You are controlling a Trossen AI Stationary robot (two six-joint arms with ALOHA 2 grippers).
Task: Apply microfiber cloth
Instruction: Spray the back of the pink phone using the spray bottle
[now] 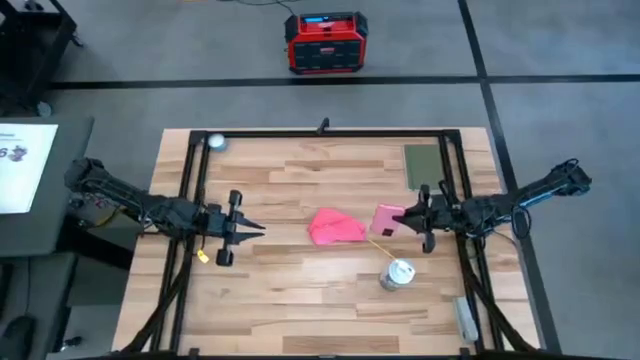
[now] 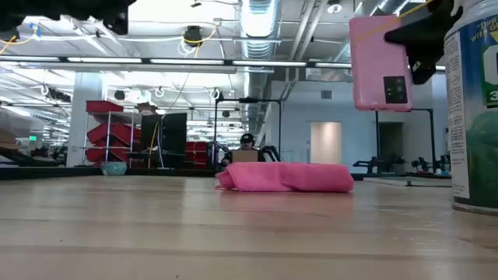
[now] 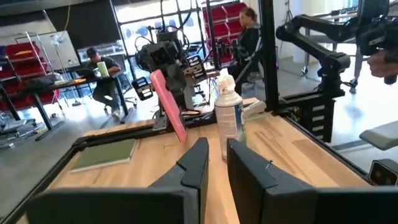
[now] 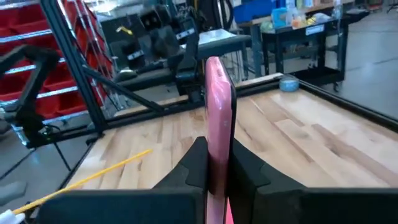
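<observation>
Wooden table (image 1: 300, 300) carried everything. Microfiber cloth (image 1: 336, 228) lay crumpled near table centre, flat on the wood, touched by neither arm. Right gripper (image 1: 405, 216) was clamped on the pink phone (image 1: 388, 219), held on edge above the table just beside the cloth. Left gripper (image 1: 255, 229) hovered left of the cloth, fingers slightly parted, empty. Spray can (image 1: 397, 274) stood near the phone.

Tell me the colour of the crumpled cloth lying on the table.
Bright reddish-pink microfiber cloth, clearest in the high view.
</observation>
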